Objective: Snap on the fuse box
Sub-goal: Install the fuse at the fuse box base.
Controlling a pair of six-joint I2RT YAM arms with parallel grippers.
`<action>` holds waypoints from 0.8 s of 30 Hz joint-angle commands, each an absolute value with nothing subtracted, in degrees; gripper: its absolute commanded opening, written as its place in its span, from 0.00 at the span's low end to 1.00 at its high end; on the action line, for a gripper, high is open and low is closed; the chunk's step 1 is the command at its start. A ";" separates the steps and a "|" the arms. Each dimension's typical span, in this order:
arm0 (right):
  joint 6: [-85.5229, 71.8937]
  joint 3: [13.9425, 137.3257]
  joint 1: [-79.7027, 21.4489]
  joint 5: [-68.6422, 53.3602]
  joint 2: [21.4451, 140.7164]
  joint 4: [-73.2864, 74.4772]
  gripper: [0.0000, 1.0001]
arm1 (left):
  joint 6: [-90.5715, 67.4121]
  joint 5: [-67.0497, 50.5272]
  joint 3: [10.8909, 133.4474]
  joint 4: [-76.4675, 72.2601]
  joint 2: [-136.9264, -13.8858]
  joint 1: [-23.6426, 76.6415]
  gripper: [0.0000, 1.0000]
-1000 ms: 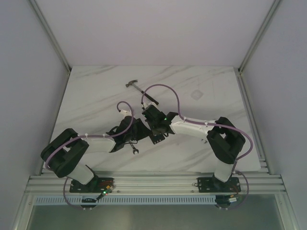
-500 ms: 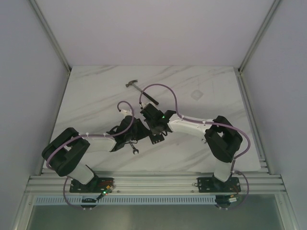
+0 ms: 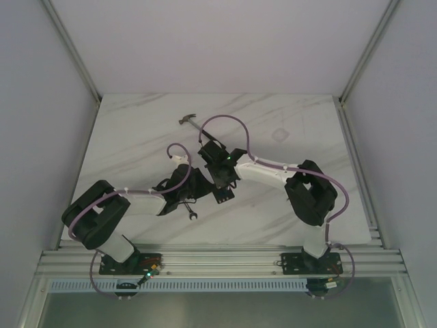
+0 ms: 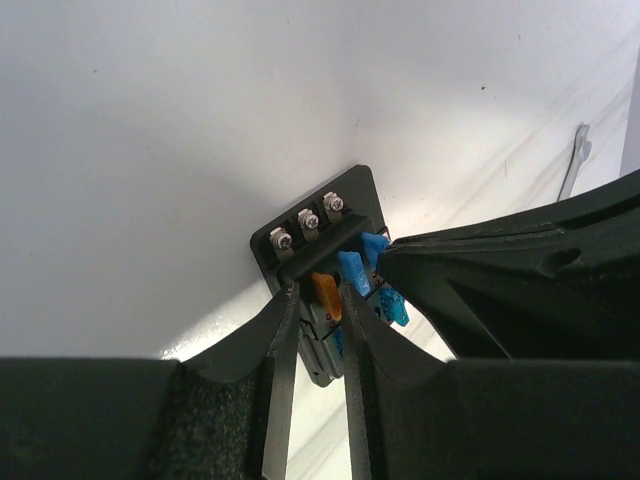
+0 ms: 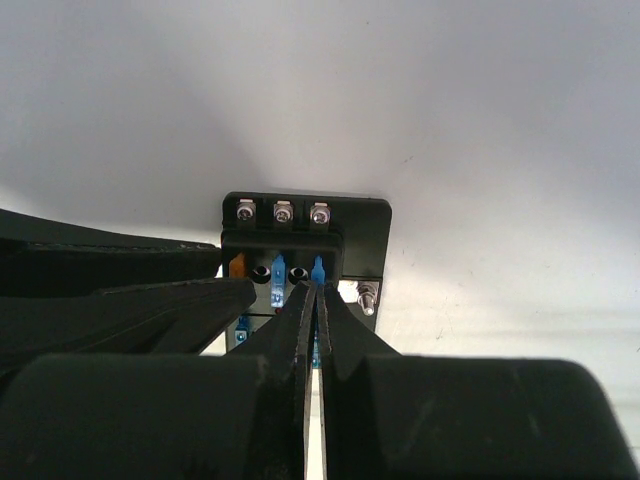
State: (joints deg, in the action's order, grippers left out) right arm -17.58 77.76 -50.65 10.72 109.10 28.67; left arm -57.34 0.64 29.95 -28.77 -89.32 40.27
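Clamping fuse box [image 4: 312, 232] between left fingers [image 4: 282, 345] on table [image 4: 150, 130], meeting right fingers [image 4: 470, 275] at blue fuse [image 4: 374, 246], with wrench [image 4: 577, 160] off left.

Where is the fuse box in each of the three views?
Top external: fuse box in the lower middle, right of the wrench.
Left wrist: fuse box at the centre.
Right wrist: fuse box at the centre, slightly low.
Landmark: the row of three screws on its edge, seen in both wrist views, too small in the top view.

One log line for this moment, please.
left gripper: at fuse box, grip unclear | right gripper: shut on blue fuse | hammer, wrench: untouched
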 commanded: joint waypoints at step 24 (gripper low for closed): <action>-20.30 77.35 -50.17 6.25 106.42 31.54 0.16 | -58.80 -2.14 27.64 -30.20 -88.51 42.36 0.30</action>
